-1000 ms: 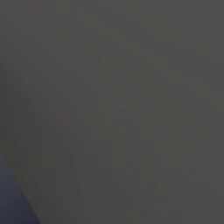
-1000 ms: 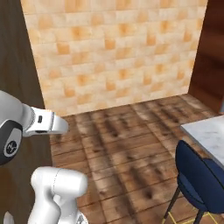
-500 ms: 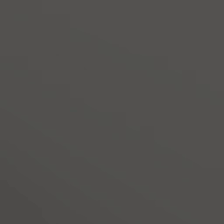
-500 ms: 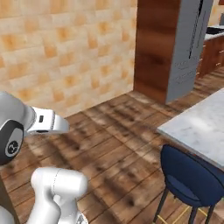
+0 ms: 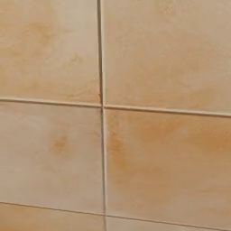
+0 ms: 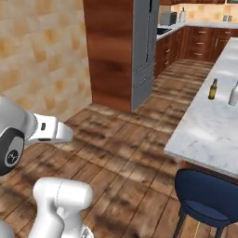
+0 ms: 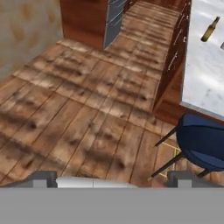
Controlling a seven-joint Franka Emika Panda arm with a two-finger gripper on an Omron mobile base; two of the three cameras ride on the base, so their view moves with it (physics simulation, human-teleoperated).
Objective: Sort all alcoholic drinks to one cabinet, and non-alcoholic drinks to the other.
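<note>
Tool [image 7: 111, 177] spread wide and empty, hanging over the wooden floor [image 7: 87, 113], well short of the marble surface [image 6: 209, 125]. On it stand the amber bottle [image 6: 213, 89] and, probably, the whitish bottle [image 6: 234, 94] at the frame edge. Approach step, I'd say: next comes closing in and lining up on a bottle.

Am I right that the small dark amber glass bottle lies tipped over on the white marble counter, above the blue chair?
Not quite: the small dark amber glass bottle stands upright on the white marble counter, as the right base view shows. The blue chair is below it.
</note>
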